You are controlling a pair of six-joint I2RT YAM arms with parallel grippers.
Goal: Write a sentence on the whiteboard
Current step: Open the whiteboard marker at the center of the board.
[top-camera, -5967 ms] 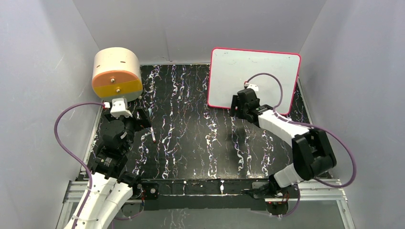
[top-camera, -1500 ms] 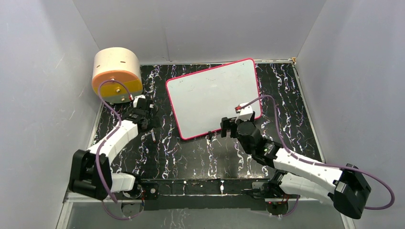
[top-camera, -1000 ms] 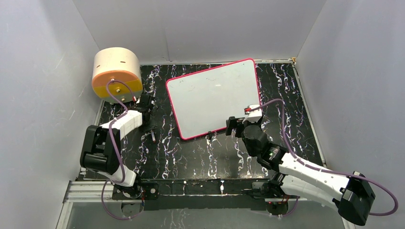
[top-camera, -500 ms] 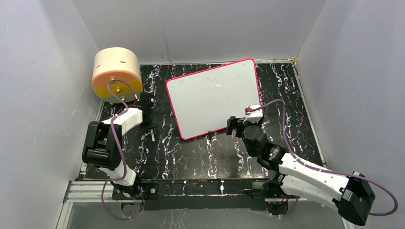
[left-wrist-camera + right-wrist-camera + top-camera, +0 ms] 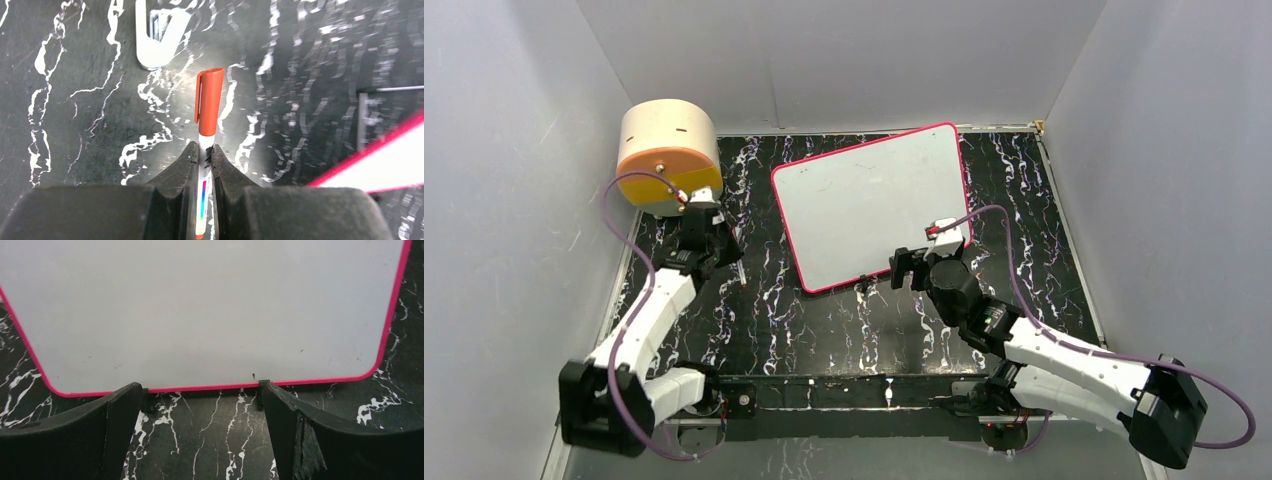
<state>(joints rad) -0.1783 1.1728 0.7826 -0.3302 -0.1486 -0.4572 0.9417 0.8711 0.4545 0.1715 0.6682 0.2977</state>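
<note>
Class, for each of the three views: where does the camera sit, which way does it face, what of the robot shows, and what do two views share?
Top external: high behind the bases, looking down on the table, the whiteboard, the drum and both arms.
Left wrist: on the left arm, looking down at the table; the left claw shows, shut on the marker.
Right wrist: on the right arm, facing the whiteboard's near edge; the open right claw frames it.
Shared: the whiteboard's pink frame appears in all three.
</note>
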